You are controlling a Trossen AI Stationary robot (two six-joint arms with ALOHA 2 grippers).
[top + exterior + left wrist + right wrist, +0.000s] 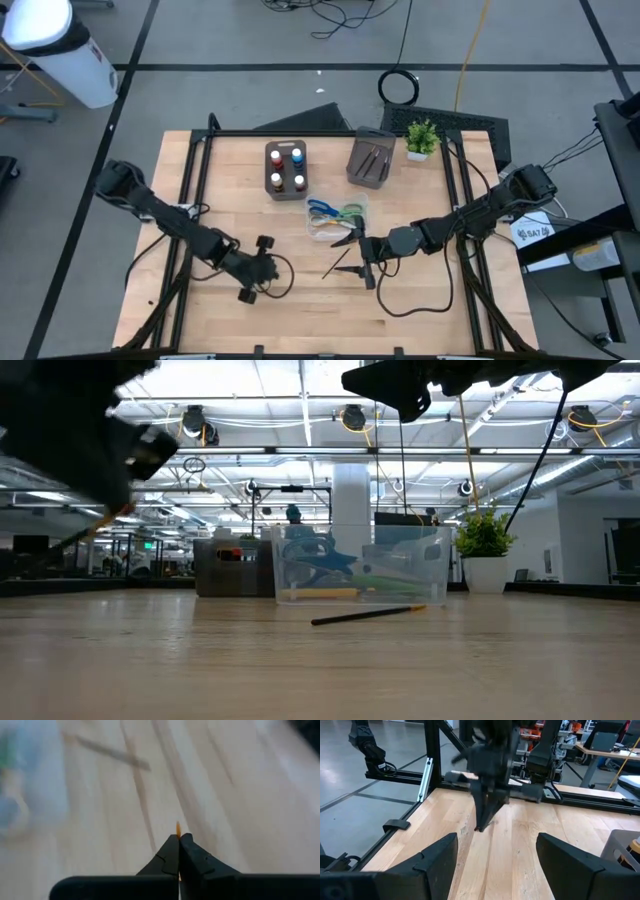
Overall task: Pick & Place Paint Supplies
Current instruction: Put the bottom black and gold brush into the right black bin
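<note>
My left gripper (268, 268) hangs over the near left part of the table, shut on a thin brush (100, 526). My right gripper (356, 254) hovers open near the table's middle, level, with nothing between its fingers. A second dark brush (338, 266) lies flat on the wood just below it, also seen in the low view (370, 614). Behind it a clear box (336, 216) holds blue and green scissors. A dark tray (286, 168) carries several paint bottles. Another dark tray (370, 160) holds brushes. My left gripper pinches the thin brush between its two shut fingers; a short orange bit of the brush (178, 827) shows just past the fingertips. The fingers slant down toward the table. The brush juts out sideways and is lifted clear of the wood.
A small green potted plant (422, 138) stands at the far right corner. Black frame rails (190, 190) run along both sides of the table. Bare wood lies along the near edge (320, 320).
</note>
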